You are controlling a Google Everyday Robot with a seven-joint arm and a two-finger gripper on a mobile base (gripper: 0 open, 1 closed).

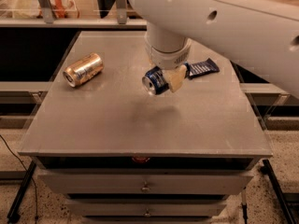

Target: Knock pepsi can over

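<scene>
Pincer clamped on pepsi can, lying sideways just above worktop centre; gold can at 10 o'clock. I'd lower gently & release w/o rolling.

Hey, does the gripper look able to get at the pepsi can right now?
Likely yes: the gripper is right against the tipped pepsi can over the middle of the table, with nothing between them.
</scene>
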